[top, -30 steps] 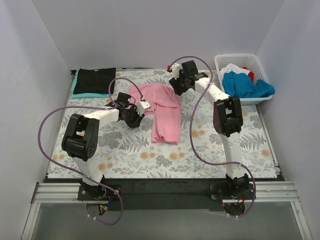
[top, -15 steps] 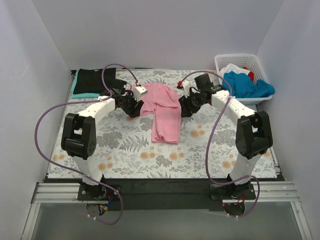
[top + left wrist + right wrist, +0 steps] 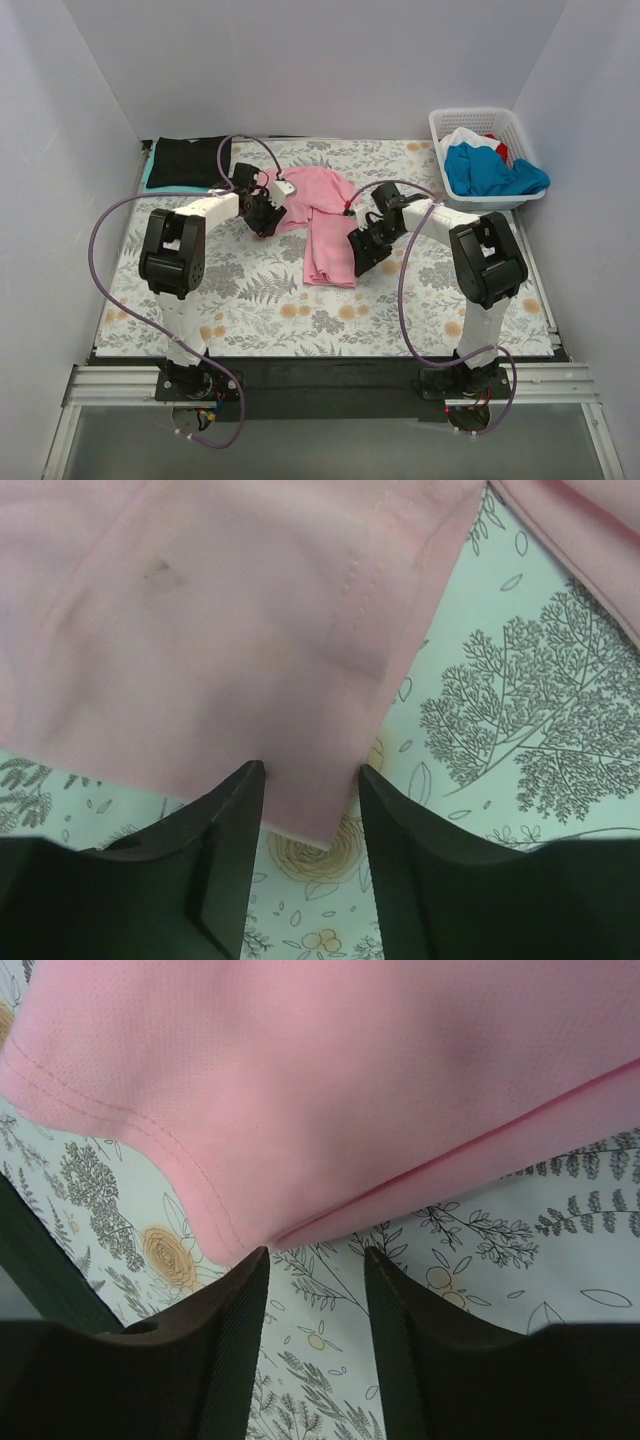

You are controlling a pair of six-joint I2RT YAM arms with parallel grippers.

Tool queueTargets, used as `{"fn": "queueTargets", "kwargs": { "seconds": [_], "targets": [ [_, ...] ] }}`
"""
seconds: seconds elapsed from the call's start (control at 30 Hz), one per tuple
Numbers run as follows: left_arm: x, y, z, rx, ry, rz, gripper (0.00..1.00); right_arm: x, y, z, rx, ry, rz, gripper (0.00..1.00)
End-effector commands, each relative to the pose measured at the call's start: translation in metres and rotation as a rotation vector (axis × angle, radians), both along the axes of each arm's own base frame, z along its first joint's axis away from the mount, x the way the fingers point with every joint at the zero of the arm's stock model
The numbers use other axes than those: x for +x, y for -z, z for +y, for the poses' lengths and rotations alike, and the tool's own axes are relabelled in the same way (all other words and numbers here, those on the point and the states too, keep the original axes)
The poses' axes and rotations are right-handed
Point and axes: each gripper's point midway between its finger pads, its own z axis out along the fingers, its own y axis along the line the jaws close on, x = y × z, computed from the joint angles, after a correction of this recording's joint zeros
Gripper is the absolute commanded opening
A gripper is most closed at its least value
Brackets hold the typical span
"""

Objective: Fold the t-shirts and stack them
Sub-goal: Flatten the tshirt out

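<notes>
The pink t-shirt (image 3: 328, 215) lies partly folded on the floral tablecloth, a long panel running toward me. My left gripper (image 3: 264, 220) is at its left edge, open. In the left wrist view a corner of the pink t-shirt (image 3: 250, 650) lies between the spread fingers (image 3: 225, 850) of that gripper (image 3: 310, 780). My right gripper (image 3: 358, 257) is at the panel's lower right edge, also open. In the right wrist view the pink hem (image 3: 330, 1090) sits just beyond the tips of that gripper (image 3: 315, 1260), with only tablecloth between them.
A folded black t-shirt (image 3: 188, 160) lies on a teal one (image 3: 165, 188) at the back left. A white lattice basket (image 3: 470, 120) at the back right holds blue (image 3: 490, 172), white and red shirts. White walls close in the table on three sides.
The left gripper has opened and moved back to the shirt's left edge. The right arm has swung from behind the shirt forward to its lower right edge.
</notes>
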Motion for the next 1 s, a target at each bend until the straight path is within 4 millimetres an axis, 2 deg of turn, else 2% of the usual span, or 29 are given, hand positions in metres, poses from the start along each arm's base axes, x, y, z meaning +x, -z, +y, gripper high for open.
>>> {"fn": "queueTargets", "kwargs": {
  "seconds": [0.0, 0.1, 0.13, 0.2, 0.27, 0.37, 0.47, 0.53, 0.57, 0.6, 0.63, 0.73, 0.9, 0.97],
  "targets": [
    [-0.031, 0.005, 0.018, 0.061, 0.02, 0.045, 0.38, -0.001, 0.021, -0.003, -0.043, 0.015, 0.036, 0.49],
    [-0.046, 0.002, 0.022, 0.06, 0.019, 0.057, 0.33, 0.001, 0.03, -0.004, -0.061, 0.021, 0.044, 0.39],
    [-0.058, 0.01, 0.024, 0.065, 0.02, 0.084, 0.33, 0.002, 0.031, -0.002, -0.058, 0.023, 0.048, 0.38],
    [-0.067, 0.012, 0.027, 0.07, 0.014, 0.095, 0.33, 0.004, 0.031, 0.002, -0.055, 0.02, 0.045, 0.36],
    [-0.077, 0.015, 0.03, 0.073, 0.01, 0.11, 0.34, 0.006, 0.031, 0.008, -0.044, 0.017, 0.042, 0.36],
    [-0.085, 0.016, 0.03, 0.062, 0.008, 0.116, 0.4, 0.003, 0.033, 0.012, -0.047, 0.012, 0.051, 0.44],
    [-0.087, 0.013, 0.028, 0.044, -0.027, 0.126, 0.4, 0.001, 0.041, 0.012, -0.098, 0.007, 0.026, 0.42],
    [-0.089, 0.013, 0.029, 0.045, -0.034, 0.129, 0.36, 0.002, 0.047, 0.008, -0.147, 0.009, 0.005, 0.3],
    [-0.093, 0.013, 0.03, 0.046, -0.034, 0.133, 0.32, 0.006, 0.052, 0.0, -0.192, 0.021, -0.015, 0.15],
    [-0.096, 0.014, 0.032, 0.053, -0.032, 0.14, 0.25, 0.008, 0.053, -0.005, -0.217, 0.024, -0.034, 0.06],
    [-0.098, 0.014, 0.036, 0.054, -0.036, 0.14, 0.2, 0.011, 0.053, -0.009, -0.239, 0.023, -0.055, 0.01],
    [-0.11, 0.009, 0.047, 0.046, -0.042, 0.166, 0.01, 0.029, 0.043, -0.032, -0.299, 0.012, -0.157, 0.01],
    [-0.137, -0.004, 0.056, 0.032, 0.031, 0.188, 0.0, 0.085, 0.014, -0.079, -0.392, -0.06, -0.386, 0.01],
    [-0.147, -0.007, 0.055, 0.021, 0.043, 0.193, 0.0, 0.11, -0.002, -0.081, -0.401, -0.077, -0.464, 0.01]
  ]
}}
